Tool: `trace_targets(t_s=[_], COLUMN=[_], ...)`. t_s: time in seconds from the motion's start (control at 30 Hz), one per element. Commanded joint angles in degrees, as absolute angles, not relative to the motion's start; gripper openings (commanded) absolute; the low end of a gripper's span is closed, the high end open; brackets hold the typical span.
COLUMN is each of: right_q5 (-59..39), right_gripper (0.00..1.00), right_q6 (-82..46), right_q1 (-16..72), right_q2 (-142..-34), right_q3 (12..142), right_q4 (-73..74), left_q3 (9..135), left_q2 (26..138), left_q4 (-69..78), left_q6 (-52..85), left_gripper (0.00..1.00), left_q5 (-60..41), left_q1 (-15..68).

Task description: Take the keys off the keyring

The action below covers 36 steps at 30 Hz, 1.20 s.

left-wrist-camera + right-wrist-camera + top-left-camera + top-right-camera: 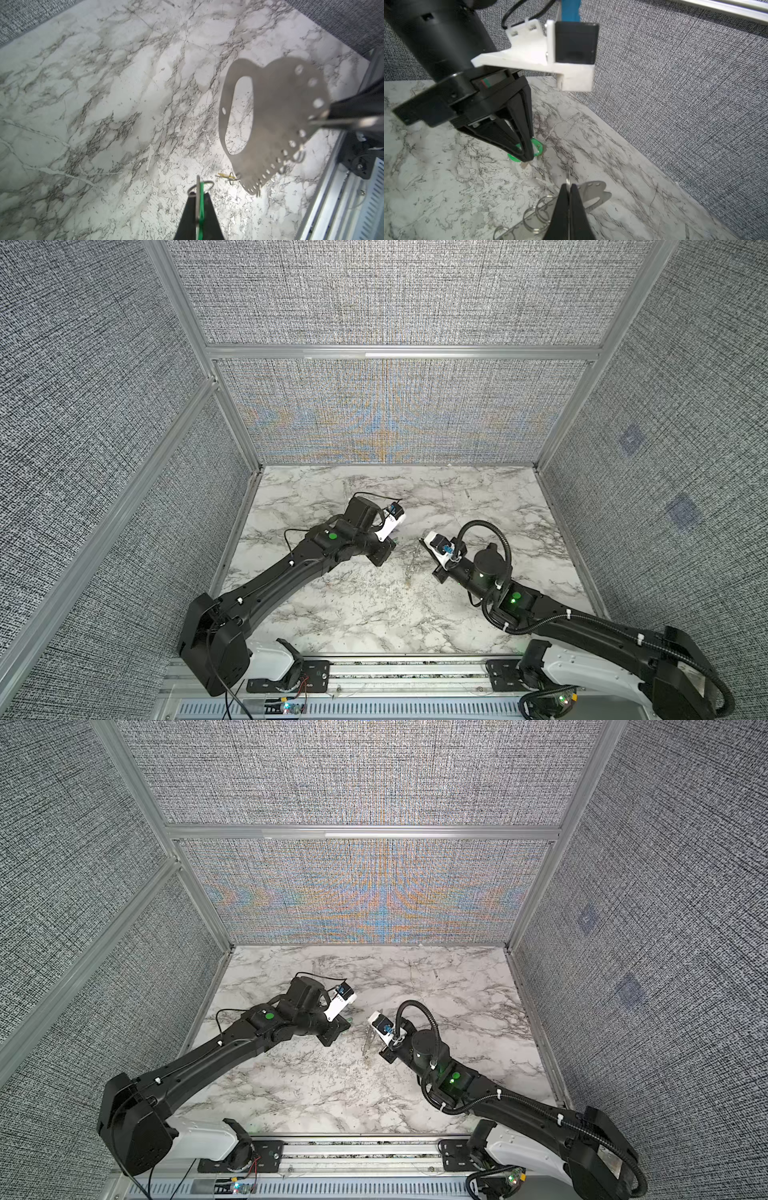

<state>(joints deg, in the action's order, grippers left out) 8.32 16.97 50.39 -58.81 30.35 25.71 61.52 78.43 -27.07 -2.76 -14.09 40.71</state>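
Between grey fabric walls lies a marble table (353, 614), and both arms meet near its middle. The left gripper (198, 194) is closed narrow on the green key (538, 146), held apart from the keyring (274, 108). The right gripper (569, 188) pinches the keyring by its edge, with the long axis sloping down to the table. The yellow key (225, 176) lies just beside the keyring's lower end, on the left gripper's side. We cannot tell if it is attached. We judge the left arm nearer to it.
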Motion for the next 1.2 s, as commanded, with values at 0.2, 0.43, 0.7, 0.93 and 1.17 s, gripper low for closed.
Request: trace_targets(t_s=[0.2, 0.43, 0.7, 0.93, 1.17], right_q5=[4.00, 0.07, -2.08, -3.38, -4.78], right_gripper=[0.00, 0.00, 0.00, 0.00, 0.00], right_q6=[15.11, 16.91, 17.97, 17.98, 18.62], right_q1=[46.31, 42.43, 39.16, 37.57, 37.35], right_q2=[-56.59, -56.35, -63.15, -72.92, -83.40], right_q3=[31.98, 32.82, 37.27, 43.73, 51.68], right_q4=[13.01, 5.27, 2.81, 1.42, -0.86], left_q3=[51.22, 45.20, 39.92, 38.48, 37.27], left_q2=[81.26, 85.01, 86.96, 88.54, 88.24], left_q4=[-11.78, -5.54, 0.91, 2.46, 2.66], left_q6=[2.19, 6.12, 10.13, 12.00, 12.79], left_gripper=[0.00, 0.00, 0.00, 0.00, 0.00], left_q5=[-9.29, -6.39, -7.85, -7.02, -6.95], left_q1=[38.98, 36.24, 32.47, 30.28, 28.53])
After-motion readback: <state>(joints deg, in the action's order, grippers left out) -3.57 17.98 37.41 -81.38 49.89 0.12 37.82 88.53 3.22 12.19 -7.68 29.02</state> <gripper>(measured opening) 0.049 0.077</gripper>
